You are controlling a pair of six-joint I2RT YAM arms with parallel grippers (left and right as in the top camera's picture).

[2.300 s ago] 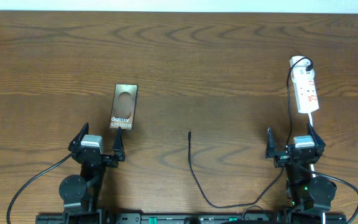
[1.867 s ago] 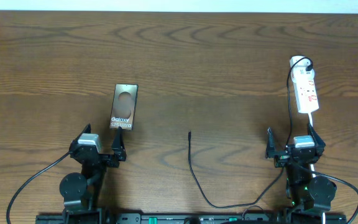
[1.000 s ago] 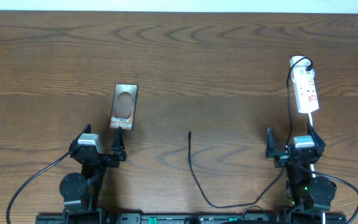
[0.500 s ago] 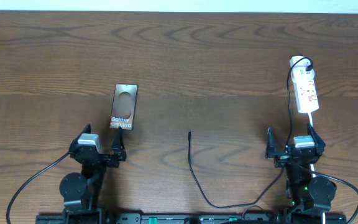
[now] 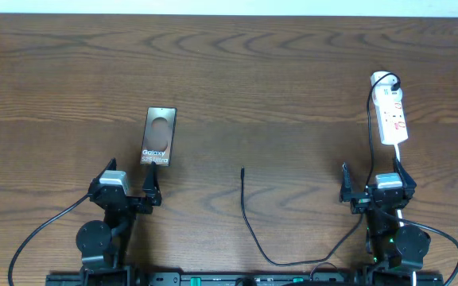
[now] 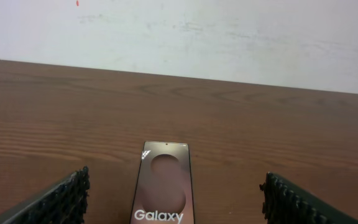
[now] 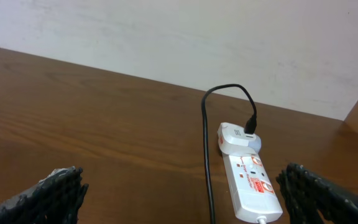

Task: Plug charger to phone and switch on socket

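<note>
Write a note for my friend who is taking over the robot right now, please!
Left gripper: open, empty, just in front of the phone, which lies flat, screen up.
Right gripper: open, empty, just in front of the socket.
Charger: one end runs to the socket's far end. Its tip lies loose on the table between the arms, apart from the phone.
Done: nothing picked up yet.
Left: grab the tip, plug it into the phone, press the socket switch. Whether the switch is on cannot be told.
</note>
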